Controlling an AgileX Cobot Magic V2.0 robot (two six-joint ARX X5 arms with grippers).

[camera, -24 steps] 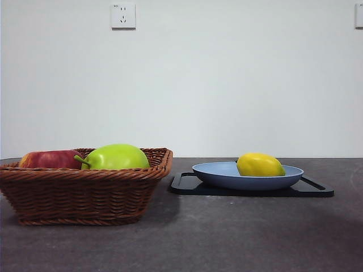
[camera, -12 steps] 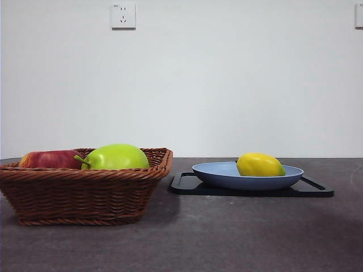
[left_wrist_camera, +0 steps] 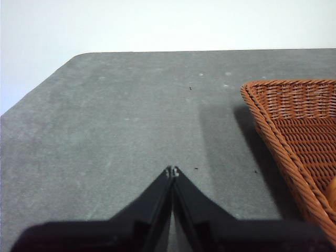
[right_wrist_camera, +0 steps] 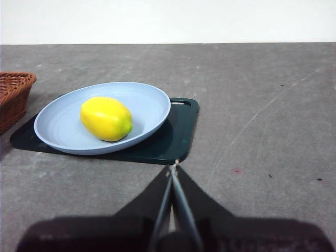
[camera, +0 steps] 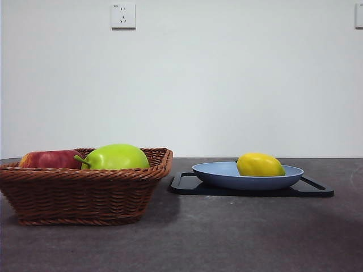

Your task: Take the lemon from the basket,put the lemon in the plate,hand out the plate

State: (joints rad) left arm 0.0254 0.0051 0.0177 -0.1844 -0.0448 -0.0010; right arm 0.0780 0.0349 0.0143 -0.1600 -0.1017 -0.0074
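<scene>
The yellow lemon (camera: 260,164) (right_wrist_camera: 106,118) lies in the light blue plate (camera: 227,177) (right_wrist_camera: 149,105), which rests on a flat black tray (camera: 315,190) (right_wrist_camera: 176,139). The brown wicker basket (camera: 85,192) (left_wrist_camera: 294,126) stands to the left of the plate in the front view. My right gripper (right_wrist_camera: 173,167) is shut and empty, hovering short of the tray's edge. Beside the basket's outer wall, over bare table, my left gripper (left_wrist_camera: 172,170) is shut with nothing in it. Neither arm shows in the front view.
A red apple (camera: 48,159) and a larger yellow-green stemmed fruit (camera: 116,157) lie in the basket. The dark grey table (camera: 227,238) ends at a rounded corner (left_wrist_camera: 79,56) in the left wrist view. A white wall with a socket (camera: 123,16) stands behind.
</scene>
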